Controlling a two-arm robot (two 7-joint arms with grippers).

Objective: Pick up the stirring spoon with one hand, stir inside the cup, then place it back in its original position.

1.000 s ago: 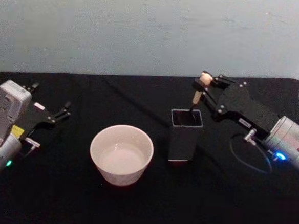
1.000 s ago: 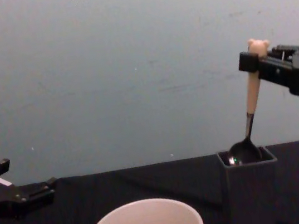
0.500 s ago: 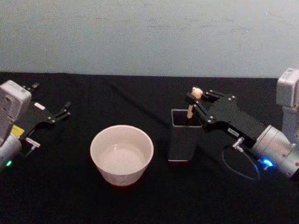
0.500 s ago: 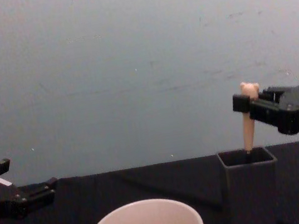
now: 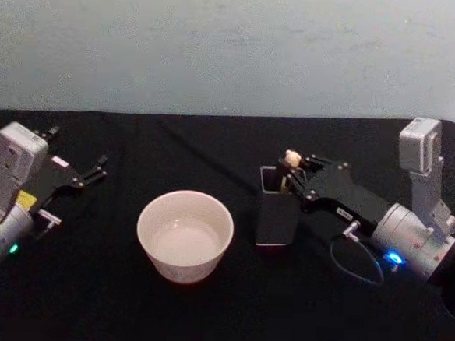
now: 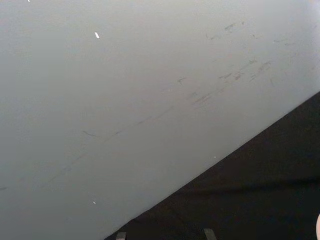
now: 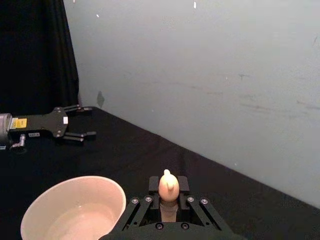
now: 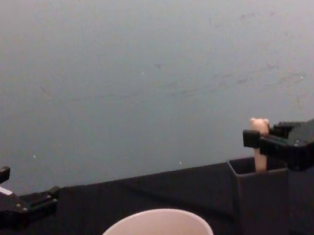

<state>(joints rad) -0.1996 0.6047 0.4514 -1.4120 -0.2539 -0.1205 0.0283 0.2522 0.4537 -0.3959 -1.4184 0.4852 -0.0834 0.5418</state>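
On my black table [image 5: 201, 325] the cup [image 5: 184, 235] sits just left of the dark square holder [image 5: 275, 214], nothing between them. My right gripper [image 8: 253, 138] pinches the stirring spoon [image 8: 258, 129] standing in that holder; my left gripper [image 5: 96, 169] rests spread, far left.

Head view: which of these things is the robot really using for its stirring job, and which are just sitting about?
In use:
- stirring spoon, held by the right gripper, lowered into the dark holder
- cup

Just about:
- left gripper, open, parked at the table's left
- black table
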